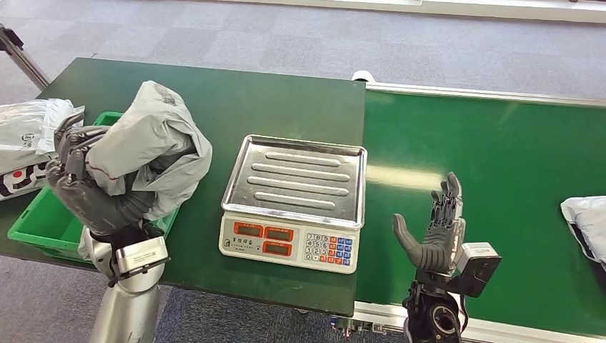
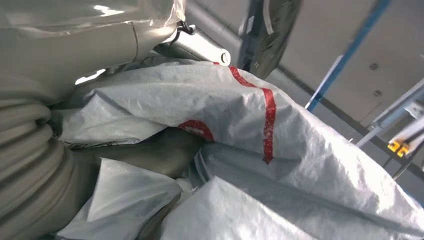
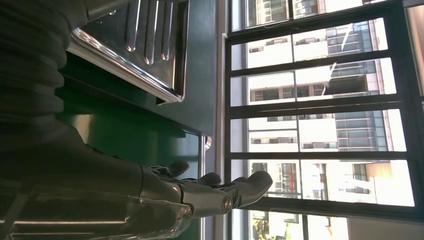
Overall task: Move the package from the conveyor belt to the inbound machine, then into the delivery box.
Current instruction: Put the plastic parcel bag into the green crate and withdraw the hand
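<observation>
Left hand grips the crumpled grey package above the green box at the bench's left edge; loose folds could snag its rim; right hand spread, holding nothing.

Package: crumpled grey poly bag, red stripe | gripped in left hand, raised above green box | left of scale, its tray bare

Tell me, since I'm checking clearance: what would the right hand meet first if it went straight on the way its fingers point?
Probably nothing: the right hand points upward over the bare green conveyor belt, away from the robot. The way looks free, though depth is unclear.
</observation>
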{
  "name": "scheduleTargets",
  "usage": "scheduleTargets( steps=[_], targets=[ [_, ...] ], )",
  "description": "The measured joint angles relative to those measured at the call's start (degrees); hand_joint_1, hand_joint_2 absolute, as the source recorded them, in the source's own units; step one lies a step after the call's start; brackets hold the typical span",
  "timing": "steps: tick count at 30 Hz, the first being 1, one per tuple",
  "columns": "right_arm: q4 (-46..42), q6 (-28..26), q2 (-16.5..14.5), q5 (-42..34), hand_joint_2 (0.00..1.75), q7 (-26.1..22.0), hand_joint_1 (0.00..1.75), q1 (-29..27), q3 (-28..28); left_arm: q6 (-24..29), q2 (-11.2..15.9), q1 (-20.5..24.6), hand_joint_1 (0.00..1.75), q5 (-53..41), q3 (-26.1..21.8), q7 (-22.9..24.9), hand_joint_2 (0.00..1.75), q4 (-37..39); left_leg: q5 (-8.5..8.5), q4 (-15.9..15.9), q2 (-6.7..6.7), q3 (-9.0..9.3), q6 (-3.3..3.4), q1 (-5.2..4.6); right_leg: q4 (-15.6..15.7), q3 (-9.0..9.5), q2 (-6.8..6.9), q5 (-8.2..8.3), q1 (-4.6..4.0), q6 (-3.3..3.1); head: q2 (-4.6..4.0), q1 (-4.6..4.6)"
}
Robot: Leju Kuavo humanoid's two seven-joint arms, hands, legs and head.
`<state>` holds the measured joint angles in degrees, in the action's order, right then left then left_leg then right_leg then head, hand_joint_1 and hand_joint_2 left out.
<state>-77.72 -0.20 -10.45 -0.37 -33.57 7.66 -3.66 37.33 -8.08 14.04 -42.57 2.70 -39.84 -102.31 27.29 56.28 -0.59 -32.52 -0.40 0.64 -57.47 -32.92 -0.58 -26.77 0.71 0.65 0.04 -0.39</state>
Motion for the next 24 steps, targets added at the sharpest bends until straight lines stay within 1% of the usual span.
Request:
scheduleTargets(
  steps=[3,6,10,12,14,16,19,21,24],
  targets=[
    [0.00,-0.37,0.05,-0.07,1.75,0.00,0.00,-0.18,-0.19,0.00,-0.78,0.24,1.75,-4.38,-3.69,0.01,1.75,-0.28,0.00,0.00,0.01,0.01,0.00,0.00,0.00,-0.01,0.00,0.00,0.00,0.00,0.00,0.01],
    [-0.02,-0.71,0.07,-0.09,1.75,0.01,0.00,-0.53,-0.41,0.00,-1.18,0.80,1.75,-6.43,-7.45,0.02,1.75,-0.33,0.00,0.00,0.00,0.00,0.00,0.01,0.00,0.00,0.00,0.00,-0.01,0.00,0.00,0.01],
    [-0.16,-1.56,0.07,-0.31,1.75,0.25,0.00,-1.20,-0.68,0.00,-1.50,2.91,1.75,-8.30,-14.31,0.02,1.75,-0.19,0.00,0.00,0.05,0.01,0.00,0.01,0.00,-0.03,-0.01,0.00,-0.01,0.00,0.00,0.00],
    [-0.25,-1.80,0.06,-0.49,1.75,0.50,0.00,-1.46,-0.85,0.00,-1.58,4.41,1.75,-11.53,-17.83,0.14,1.75,2.45,0.00,0.00,0.02,0.01,0.00,0.00,0.00,-0.02,0.04,0.00,0.00,0.00,0.00,0.00],
    [-0.26,-1.86,0.02,-0.59,1.75,0.63,0.00,-1.51,-1.08,0.00,-1.65,6.18,1.75,-16.58,-21.65,1.57,1.75,7.96,-0.01,0.00,0.00,0.02,-0.01,0.00,0.00,0.01,0.06,0.00,0.00,-0.01,0.00,0.01],
    [-0.26,-1.96,-0.01,-0.65,1.75,0.69,0.00,-1.51,-1.25,0.00,-1.64,7.75,1.75,-21.33,-25.66,5.40,1.75,13.50,-0.02,0.00,0.13,0.04,-0.02,0.00,-0.01,0.00,-0.04,0.03,0.00,-0.03,0.00,0.01],
    [-0.30,-2.37,-0.03,-0.64,1.75,1.02,0.00,-1.49,-1.30,0.00,-0.98,9.64,1.75,-26.11,-29.62,14.46,1.75,20.21,-0.02,0.00,0.21,0.07,-0.03,0.00,-0.01,-0.02,-0.11,0.06,-0.01,-0.05,0.00,0.01],
    [-0.42,-2.50,-0.05,-0.57,1.75,1.32,0.00,-1.48,-1.28,0.00,0.11,10.59,1.75,-28.85,-30.35,20.60,1.75,23.98,-0.03,0.00,0.18,0.05,-0.03,0.01,-0.01,-0.02,-0.10,0.06,-0.01,-0.05,0.00,0.02],
    [-0.54,-2.51,-0.16,-0.45,1.75,1.59,0.00,-1.46,-1.21,-0.41,2.72,11.84,1.75,-31.55,-29.55,28.81,1.75,28.84,-0.02,0.00,0.22,0.04,-0.03,0.00,-0.02,-0.05,-0.13,0.05,-0.01,-0.05,0.00,0.00]
  ],
)
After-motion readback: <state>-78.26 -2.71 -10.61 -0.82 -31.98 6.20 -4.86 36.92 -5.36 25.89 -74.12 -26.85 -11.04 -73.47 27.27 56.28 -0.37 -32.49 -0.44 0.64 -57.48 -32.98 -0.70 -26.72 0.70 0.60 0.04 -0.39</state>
